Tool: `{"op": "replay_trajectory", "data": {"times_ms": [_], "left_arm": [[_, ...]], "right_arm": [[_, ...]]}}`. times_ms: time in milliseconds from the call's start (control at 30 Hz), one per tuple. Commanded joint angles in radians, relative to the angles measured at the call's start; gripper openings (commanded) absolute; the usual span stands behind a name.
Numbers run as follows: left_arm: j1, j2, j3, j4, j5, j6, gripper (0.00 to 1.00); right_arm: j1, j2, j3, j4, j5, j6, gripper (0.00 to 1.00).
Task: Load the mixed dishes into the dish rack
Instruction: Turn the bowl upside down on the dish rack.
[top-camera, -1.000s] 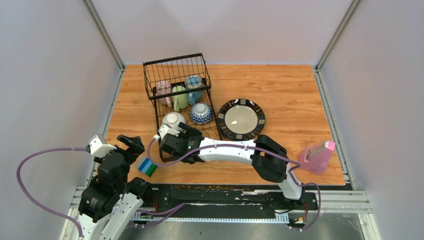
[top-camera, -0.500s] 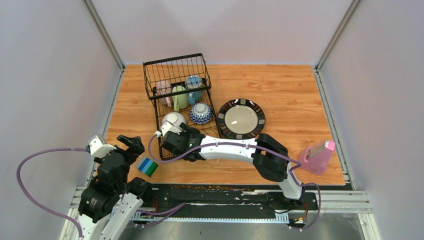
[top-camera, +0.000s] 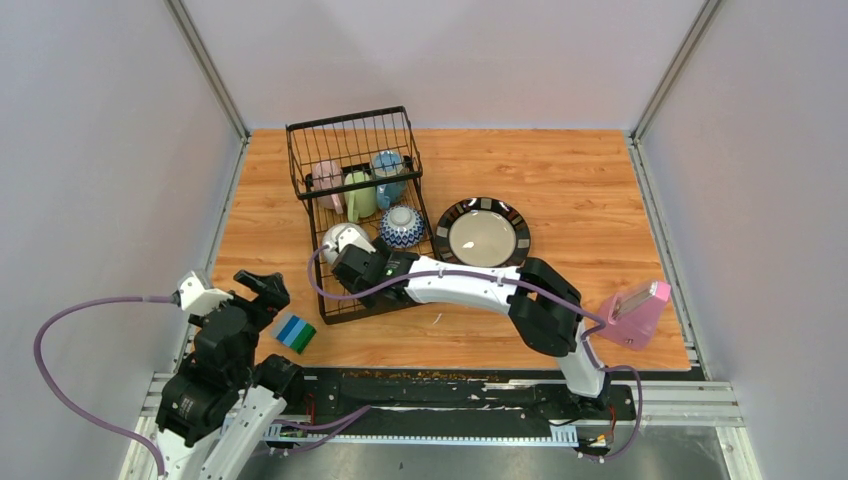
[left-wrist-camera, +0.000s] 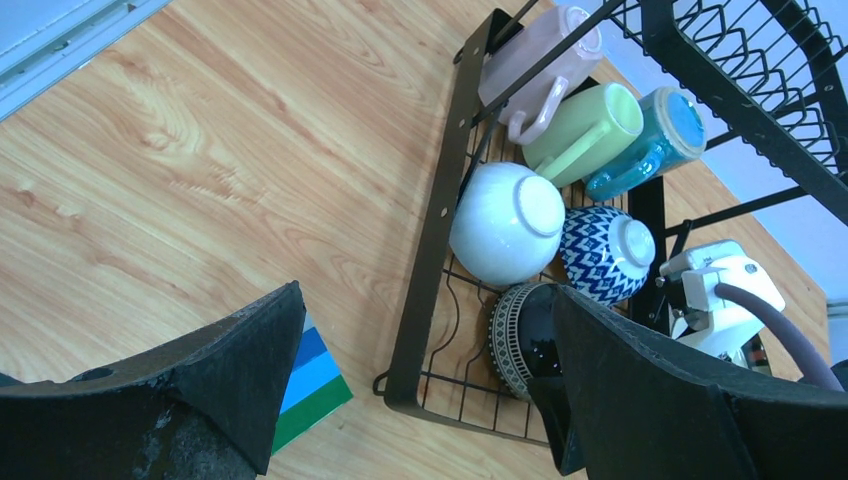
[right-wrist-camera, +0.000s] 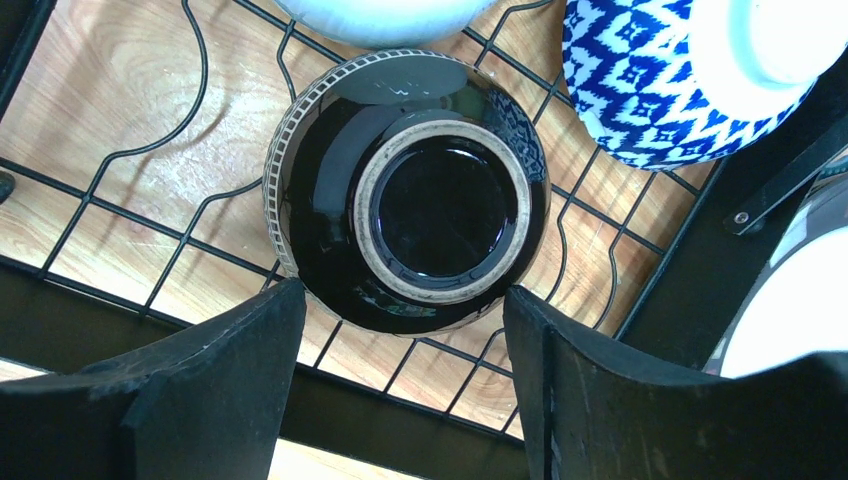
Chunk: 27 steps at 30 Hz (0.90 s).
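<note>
My right gripper (right-wrist-camera: 402, 292) hangs over the glossy black ceramic bowl (right-wrist-camera: 440, 205), which sits upside down on the low slotted tray of the black wire dish rack (top-camera: 345, 117). The jaws are spread to either side of it; I cannot tell whether the pads touch.

Most of the load looks done. A plain white bowl (left-wrist-camera: 505, 222) and a blue-and-white patterned bowl (left-wrist-camera: 600, 255) lie inverted beside it, and the pink mug (left-wrist-camera: 540, 50), green mug (left-wrist-camera: 585, 120) and blue mug (left-wrist-camera: 655, 140) stand at the back of the low tray.

Left to load: the black-rimmed cream plate (top-camera: 483, 237), flat on the wooden table (top-camera: 560, 170) just right of the rack.

My left gripper (left-wrist-camera: 425, 292) is spread wide and empty above the striped sponge block (top-camera: 295, 333). A pink plastic container (top-camera: 632, 313) sits far right. My own right arm crosses in front of the plate.
</note>
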Motion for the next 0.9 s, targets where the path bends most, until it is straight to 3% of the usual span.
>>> {"op": "replay_trajectory", "data": {"times_ms": [0,133,300,633,867], "left_arm": [[-0.003,-0.013,0.009,0.007,-0.008,-0.019,1.0],[-0.004,-0.014,0.007,0.009,-0.006,-0.02,1.0],[-0.003,-0.013,0.001,0.017,0.004,-0.022,1.0],[-0.003,-0.022,0.003,0.011,0.013,-0.029,1.0],[-0.004,-0.013,0.002,0.023,0.019,-0.025,1.0]], "right_arm": [[-0.011,-0.054,0.01,0.01,-0.018,0.056,0.72],[-0.017,-0.097,0.014,0.013,-0.046,0.083,0.8],[-0.044,-0.122,0.018,0.046,-0.108,0.13,0.82],[-0.151,-0.086,0.019,0.077,-0.302,0.229,0.83],[-0.153,-0.08,-0.039,0.079,-0.27,0.214,0.81]]}}
